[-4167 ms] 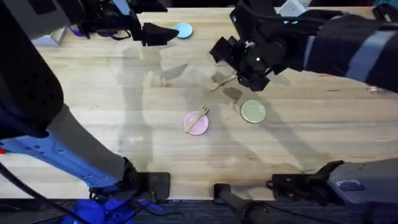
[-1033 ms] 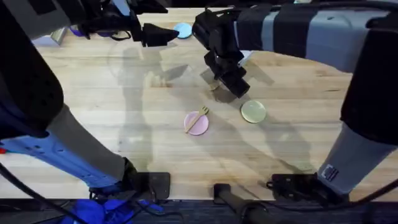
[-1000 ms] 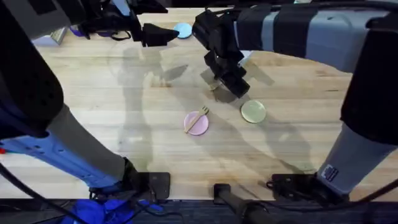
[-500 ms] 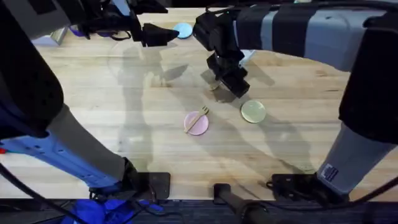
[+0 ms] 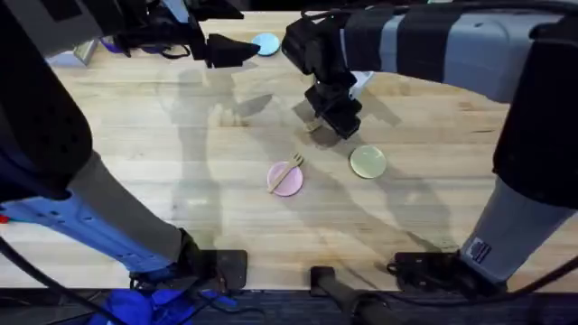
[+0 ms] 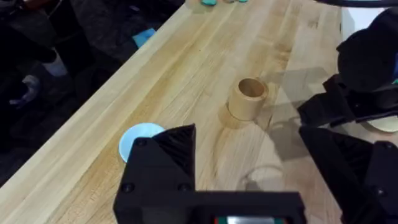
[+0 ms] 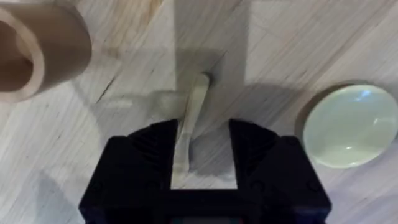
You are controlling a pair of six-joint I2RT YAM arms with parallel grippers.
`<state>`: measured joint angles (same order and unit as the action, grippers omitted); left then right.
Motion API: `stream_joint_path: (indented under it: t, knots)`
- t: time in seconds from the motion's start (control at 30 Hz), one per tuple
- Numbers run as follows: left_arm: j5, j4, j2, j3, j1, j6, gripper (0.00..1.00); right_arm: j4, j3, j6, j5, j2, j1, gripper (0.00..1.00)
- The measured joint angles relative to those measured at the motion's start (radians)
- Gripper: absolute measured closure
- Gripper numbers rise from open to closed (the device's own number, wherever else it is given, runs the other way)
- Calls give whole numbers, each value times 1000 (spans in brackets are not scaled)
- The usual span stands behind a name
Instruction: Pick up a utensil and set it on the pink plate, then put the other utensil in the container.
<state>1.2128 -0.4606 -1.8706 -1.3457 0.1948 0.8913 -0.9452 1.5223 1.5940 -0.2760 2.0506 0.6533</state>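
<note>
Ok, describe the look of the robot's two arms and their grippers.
The right arm has thick black segments with a grey band and a grey lower link bearing a small label. Its right gripper has blocky matte black fingers. The left arm is black with a grey link; the left gripper is black and angular.

The pale wooden fork (image 5: 287,169) lies slanted across the small round pink plate (image 5: 285,180), tines past its far rim. The wooden spoon (image 7: 188,123) lies flat on the table, its handle running between the right hand's (image 7: 204,157) 2 black fingers. The brown cylindrical container (image 6: 248,98) stands upright nearby, open mouth up.
</note>
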Motion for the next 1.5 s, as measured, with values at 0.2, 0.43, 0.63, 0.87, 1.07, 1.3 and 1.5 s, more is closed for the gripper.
stream_joint_path:
  t: [0.2,0.43,0.63,0.87,1.07,1.3,1.5]
  knots:
    - [0,0,0,0,0,0,8,2,0,-1,-1,0,-1,551]
    - [0,0,0,0,0,0,8,18,-1,-1,0,-2,-2,717]
    - [0,0,0,0,0,0,8,17,-2,1,0,-2,-2,755]
    - [0,0,0,0,0,0,8,24,-2,0,0,-2,-2,826]
    - [0,0,0,0,0,0,8,23,-2,0,0,-2,-2,830]
    - [0,0,0,0,0,0,8,29,-2,0,0,-2,-2,942]
    - [0,0,0,0,0,0,8,27,0,-22,4,-5,-6,955]
